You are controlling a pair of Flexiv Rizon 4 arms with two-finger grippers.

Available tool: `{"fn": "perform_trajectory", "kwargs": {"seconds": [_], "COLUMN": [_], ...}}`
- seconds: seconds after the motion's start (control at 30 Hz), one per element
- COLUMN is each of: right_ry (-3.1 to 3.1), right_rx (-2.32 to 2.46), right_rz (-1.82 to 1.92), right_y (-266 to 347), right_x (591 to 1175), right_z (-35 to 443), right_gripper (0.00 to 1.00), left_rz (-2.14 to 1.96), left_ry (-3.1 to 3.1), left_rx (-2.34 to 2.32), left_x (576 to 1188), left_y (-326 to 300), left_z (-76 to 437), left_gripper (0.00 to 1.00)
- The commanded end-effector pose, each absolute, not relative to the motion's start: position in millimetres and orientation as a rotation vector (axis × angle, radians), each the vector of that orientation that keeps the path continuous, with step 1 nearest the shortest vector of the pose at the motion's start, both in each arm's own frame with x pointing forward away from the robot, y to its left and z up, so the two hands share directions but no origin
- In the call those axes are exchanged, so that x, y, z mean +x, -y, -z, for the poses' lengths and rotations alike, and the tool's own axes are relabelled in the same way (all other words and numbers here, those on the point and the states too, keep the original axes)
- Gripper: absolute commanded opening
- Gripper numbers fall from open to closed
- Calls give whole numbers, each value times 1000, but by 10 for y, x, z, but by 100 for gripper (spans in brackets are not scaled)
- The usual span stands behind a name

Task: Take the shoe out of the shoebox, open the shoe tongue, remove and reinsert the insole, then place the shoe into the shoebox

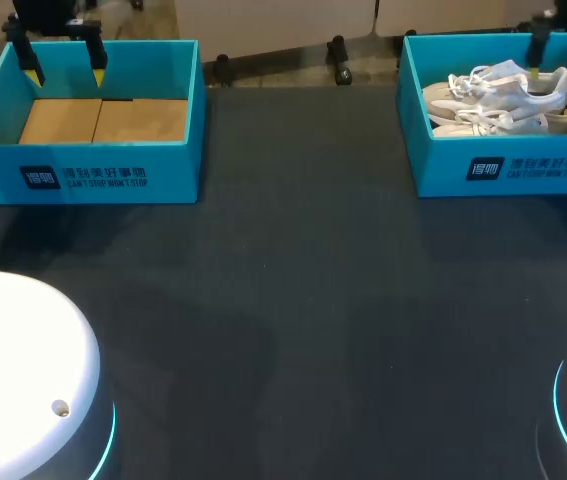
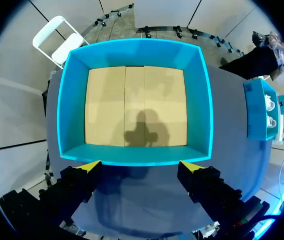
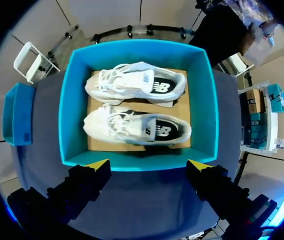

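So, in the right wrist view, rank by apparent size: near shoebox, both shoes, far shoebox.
1. Near shoebox.
2. The two shoes, alike.
3. Far shoebox, small probably only because it is farther.

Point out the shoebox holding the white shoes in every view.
Head view: the full shoebox is at the upper right.
Left wrist view: the full shoebox shows small, off to one side beyond the empty shoebox.
Right wrist view: the full shoebox lies just ahead of the right gripper.
Shared landmark: the empty shoebox, at the head view's upper left and small beside the full one in the right wrist view.
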State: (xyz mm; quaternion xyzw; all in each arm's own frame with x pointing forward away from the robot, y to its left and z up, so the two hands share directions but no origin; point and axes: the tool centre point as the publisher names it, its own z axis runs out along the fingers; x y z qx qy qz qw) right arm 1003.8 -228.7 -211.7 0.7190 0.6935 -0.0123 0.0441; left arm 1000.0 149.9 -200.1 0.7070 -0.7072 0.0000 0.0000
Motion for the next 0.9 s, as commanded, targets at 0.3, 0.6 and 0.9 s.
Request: {"fn": "perform_trajectory", "kwargs": {"seconds": [0.3, 0.6, 0.9], "right_ry": [-2032, -2050, -2060], "right_rx": [2220, 2224, 2218], "right_rz": [51, 15, 6], "right_y": [2808, 3001, 3037], "right_x": [10129, 10218, 10349], "right_z": [2639, 2968, 3240], "right_gripper": [100, 100, 100], "left_rz": [0, 0, 0], "left_ry": [2222, 2222, 2222], "left_rx": [2221, 2221, 2221], "left_x": [10000, 10000, 10000], "left_y": [-1499, -1499, -1499], "left_z": [2000, 2000, 2000], "left_gripper": [100, 100, 100]}}
